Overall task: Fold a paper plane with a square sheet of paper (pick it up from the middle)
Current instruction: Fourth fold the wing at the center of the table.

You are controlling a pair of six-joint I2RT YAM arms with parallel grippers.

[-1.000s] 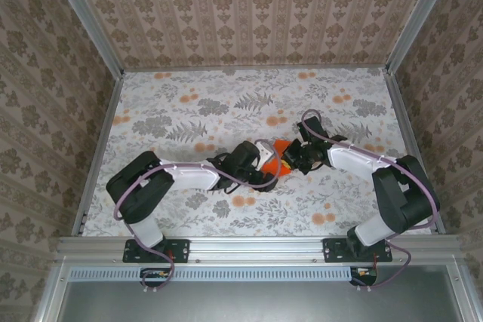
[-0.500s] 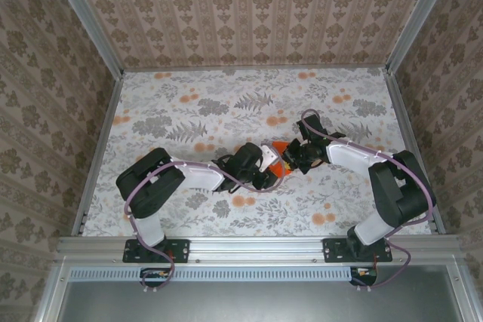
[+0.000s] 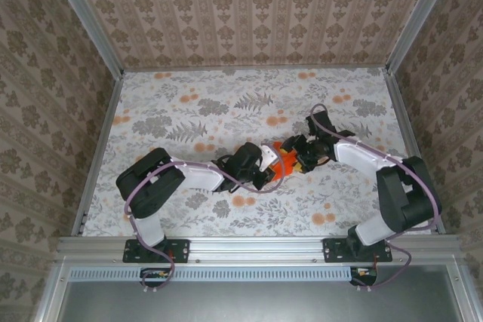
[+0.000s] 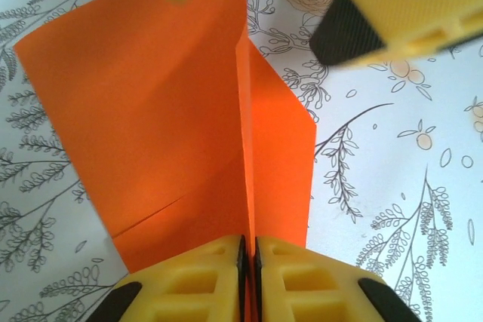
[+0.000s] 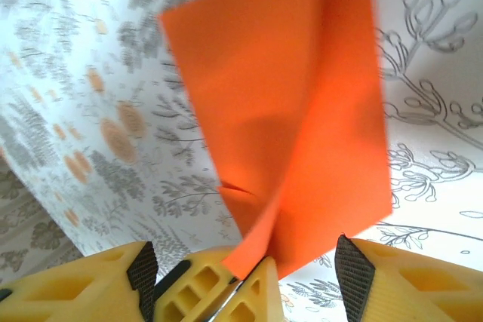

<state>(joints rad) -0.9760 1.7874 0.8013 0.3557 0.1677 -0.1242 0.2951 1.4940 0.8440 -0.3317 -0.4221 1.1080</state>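
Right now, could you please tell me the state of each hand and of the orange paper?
left hand: shut, pinching the paper at its central crease.
right hand: open, fingers well apart, gripping nothing.
orange paper: folded along a central crease, flaps spread, held by the left hand.

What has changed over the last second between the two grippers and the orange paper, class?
The left gripper closed on the folded orange paper, pinching it along its centre crease. The right gripper opened and let the paper go. The paper stayed between the two grippers, around the middle of the table.
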